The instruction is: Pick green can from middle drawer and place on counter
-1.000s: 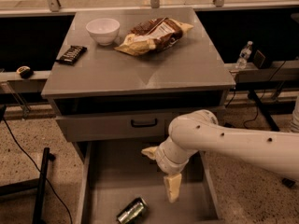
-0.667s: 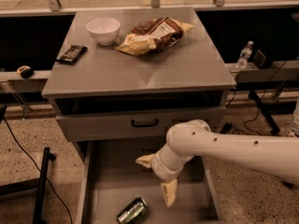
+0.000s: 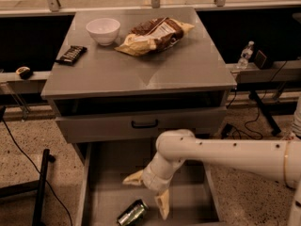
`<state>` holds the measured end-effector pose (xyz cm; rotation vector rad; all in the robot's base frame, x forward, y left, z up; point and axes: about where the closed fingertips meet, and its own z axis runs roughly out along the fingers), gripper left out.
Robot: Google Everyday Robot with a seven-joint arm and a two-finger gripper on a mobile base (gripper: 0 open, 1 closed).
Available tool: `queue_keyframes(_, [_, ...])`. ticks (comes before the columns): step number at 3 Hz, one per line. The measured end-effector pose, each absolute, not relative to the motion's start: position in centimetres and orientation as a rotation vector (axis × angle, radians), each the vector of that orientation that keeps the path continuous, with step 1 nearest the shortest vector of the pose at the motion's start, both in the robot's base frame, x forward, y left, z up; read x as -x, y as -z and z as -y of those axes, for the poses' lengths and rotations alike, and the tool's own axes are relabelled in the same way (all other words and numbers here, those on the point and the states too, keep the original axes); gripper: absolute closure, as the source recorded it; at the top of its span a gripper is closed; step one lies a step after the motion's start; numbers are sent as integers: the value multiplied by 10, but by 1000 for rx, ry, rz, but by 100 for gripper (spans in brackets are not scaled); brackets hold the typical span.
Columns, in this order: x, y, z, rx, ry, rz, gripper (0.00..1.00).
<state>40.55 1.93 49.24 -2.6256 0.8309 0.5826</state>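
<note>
The green can (image 3: 133, 213) lies on its side on the floor of the open middle drawer (image 3: 103, 182), near its front. My gripper (image 3: 149, 192) hangs inside the drawer just above and to the right of the can, apart from it. Its two pale fingers (image 3: 162, 205) are spread wide and hold nothing. The white arm reaches in from the right. The grey counter (image 3: 141, 65) is the top of the cabinet above.
On the counter are a white bowl (image 3: 103, 30), a brown and yellow snack bag (image 3: 153, 34) and a dark bar (image 3: 71, 54). A drawer front with a black handle (image 3: 144, 124) sits above the open drawer. A water bottle (image 3: 245, 54) stands on the ledge at right.
My gripper has moved left and lower in the drawer, closer to the can. The can has not moved.
</note>
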Motion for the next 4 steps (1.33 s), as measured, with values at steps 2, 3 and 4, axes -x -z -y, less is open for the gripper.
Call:
queue_keyframes(2, [-408, -420, -50, 2634, -499, -926, 13])
queue_keyframes(3, [-415, -393, -62, 2637, -454, -914, 17])
queue_keyframes(4, [-419, -366, -65, 2653, -468, -922, 33])
